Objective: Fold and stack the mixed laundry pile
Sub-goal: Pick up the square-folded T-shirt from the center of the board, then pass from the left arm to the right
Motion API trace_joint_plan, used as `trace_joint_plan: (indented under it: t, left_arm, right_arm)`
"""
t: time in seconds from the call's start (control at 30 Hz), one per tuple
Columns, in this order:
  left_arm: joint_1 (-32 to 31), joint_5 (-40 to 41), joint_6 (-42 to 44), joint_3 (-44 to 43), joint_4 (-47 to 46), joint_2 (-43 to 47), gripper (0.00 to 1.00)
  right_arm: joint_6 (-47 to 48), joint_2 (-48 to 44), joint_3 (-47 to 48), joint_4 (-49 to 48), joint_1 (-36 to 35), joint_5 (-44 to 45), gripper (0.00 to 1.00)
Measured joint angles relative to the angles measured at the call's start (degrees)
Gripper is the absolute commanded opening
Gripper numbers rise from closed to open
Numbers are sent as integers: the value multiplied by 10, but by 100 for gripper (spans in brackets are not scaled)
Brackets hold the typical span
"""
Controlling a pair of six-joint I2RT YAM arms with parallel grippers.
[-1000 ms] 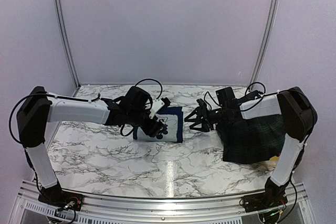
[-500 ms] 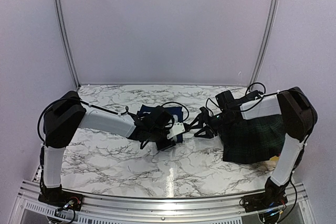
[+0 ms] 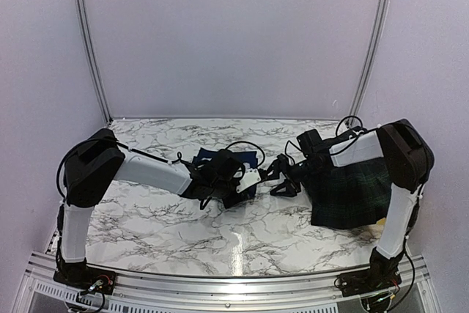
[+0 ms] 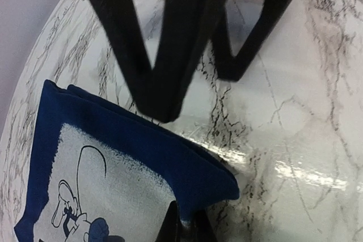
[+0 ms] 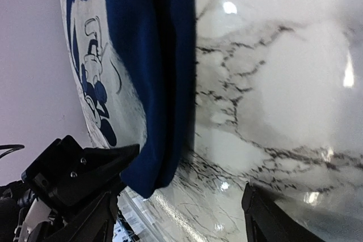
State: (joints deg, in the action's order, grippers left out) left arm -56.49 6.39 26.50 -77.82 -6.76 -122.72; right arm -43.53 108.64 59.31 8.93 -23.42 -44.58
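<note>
Frame centre-left: left gripper (image 3: pixel 245 181), clamped on the lower-right corner of the folded navy cloth (image 4: pixel 142 157).
Centre: right gripper (image 3: pixel 275 177), fingers spread, empty, just beside that corner.
Right: plaid garment (image 3: pixel 348 196), spread flat.
Handling: drag low and slowly so the layers stay aligned.

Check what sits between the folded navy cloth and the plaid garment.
The right end effector, open, over bare marble table; the top external view shows it.
</note>
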Motion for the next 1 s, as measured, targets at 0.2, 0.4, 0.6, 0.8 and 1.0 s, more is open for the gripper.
trace_joint_plan:
  t: [0.2,0.4,0.6,0.8,1.0]
  left_arm:
    - [0,-52,-43,26,0,46,0]
    - [0,-80,-66,49,-4,72,0]
    - [0,-96,-88,61,-6,85,1]
    - [0,-103,-99,71,-11,98,2]
    - [0,-104,-101,88,-20,114,7]
  right_arm:
    - [-60,41,37,-62,-2,-16,84]
    - [-130,74,47,-136,-5,-28,78]
    - [-172,133,108,-173,-12,-32,70]
    - [-217,157,120,-211,-22,-29,59]
    - [-247,180,123,-245,-28,-28,19]
